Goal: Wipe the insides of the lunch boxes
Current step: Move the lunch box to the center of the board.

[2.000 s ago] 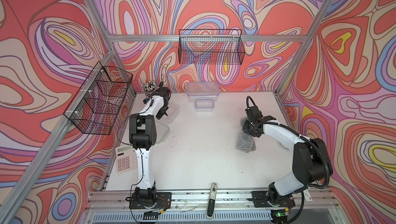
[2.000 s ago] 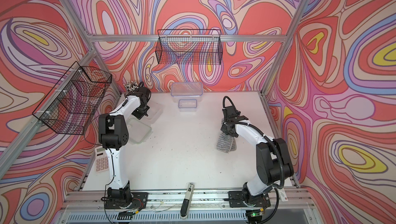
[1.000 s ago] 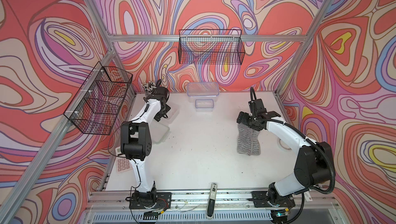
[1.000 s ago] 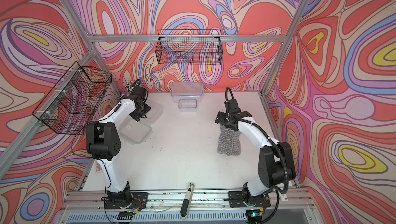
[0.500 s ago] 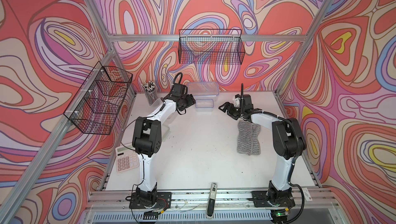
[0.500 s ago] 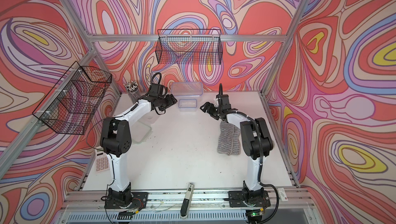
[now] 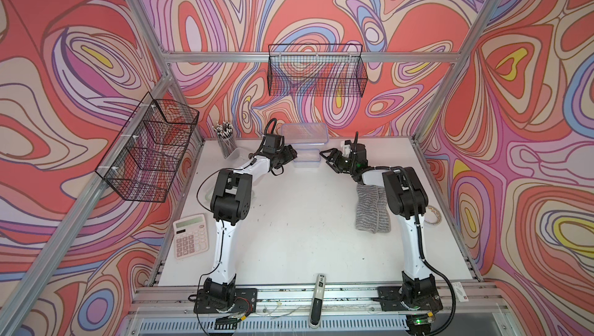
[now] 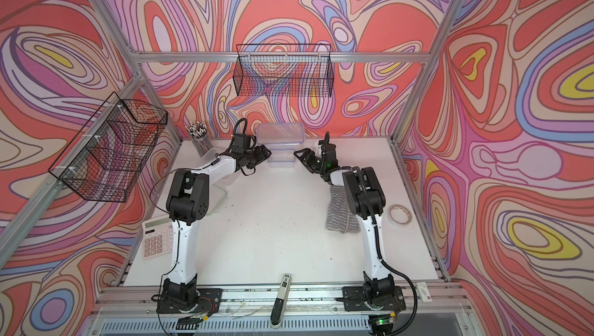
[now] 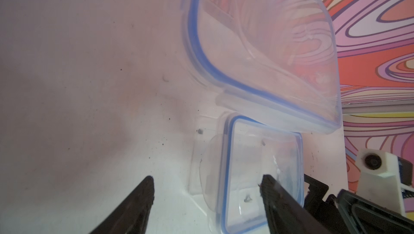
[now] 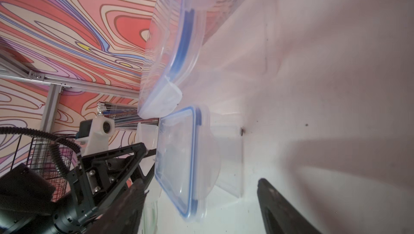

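At the back of the table, in both top views, a small clear lunch box (image 7: pixel 307 158) with a blue-rimmed lid lies in front of a large lidded one (image 7: pixel 304 132). My left gripper (image 7: pixel 294 154) and right gripper (image 7: pixel 325 155) face each other across the small box, both open. In the left wrist view the small box (image 9: pixel 262 165) sits partly between the spread fingers of the left gripper (image 9: pixel 207 182). One end of the box (image 10: pixel 179 159) reaches between the jaws of the right gripper (image 10: pixel 200 183). A grey striped cloth (image 7: pixel 373 209) lies flat beside the right arm, held by nothing.
A mesh pen cup (image 7: pixel 226 144) stands in the back left corner with a clear tub (image 7: pixel 237 153) next to it. A calculator (image 7: pixel 190 236) lies at the left edge and a tape roll (image 8: pixel 399 214) at the right. Wire baskets hang on the left wall (image 7: pixel 148 151) and the back wall (image 7: pixel 316 74).
The right gripper left the cloth and swung to the small box. The left arm came over from the pen cup corner to the box's other side.
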